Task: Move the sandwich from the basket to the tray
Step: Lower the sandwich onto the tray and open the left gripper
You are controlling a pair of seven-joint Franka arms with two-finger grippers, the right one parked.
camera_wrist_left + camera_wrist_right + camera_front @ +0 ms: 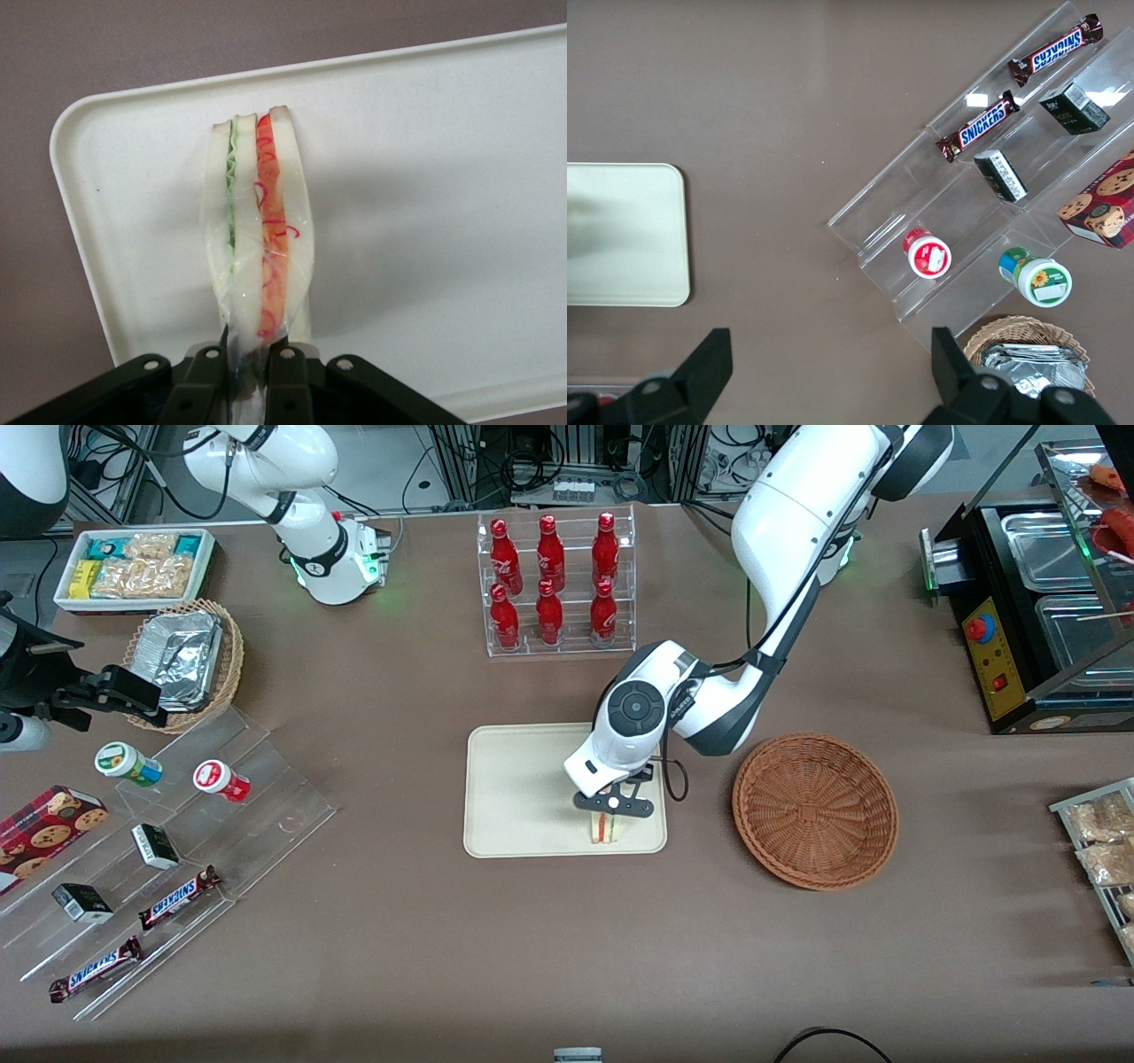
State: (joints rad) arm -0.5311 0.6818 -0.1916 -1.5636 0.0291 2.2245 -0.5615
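Note:
The wrapped sandwich (607, 828) stands on edge over the cream tray (514, 797), near the tray's corner closest to the front camera and the basket. My left gripper (613, 808) is shut on the sandwich's top. In the wrist view the sandwich (260, 230) shows its green and red-orange filling, pinched between the black fingers (292, 381) above the tray (443, 177). The reddish-brown wicker basket (815, 810) sits empty beside the tray, toward the working arm's end of the table.
An acrylic rack of red bottles (556, 584) stands farther from the camera than the tray. A clear stepped display with snacks (151, 859), a foil-lined tan basket (190, 660) and a white bin of packets (133, 567) lie toward the parked arm's end. A black warmer (1036, 611) stands at the working arm's end.

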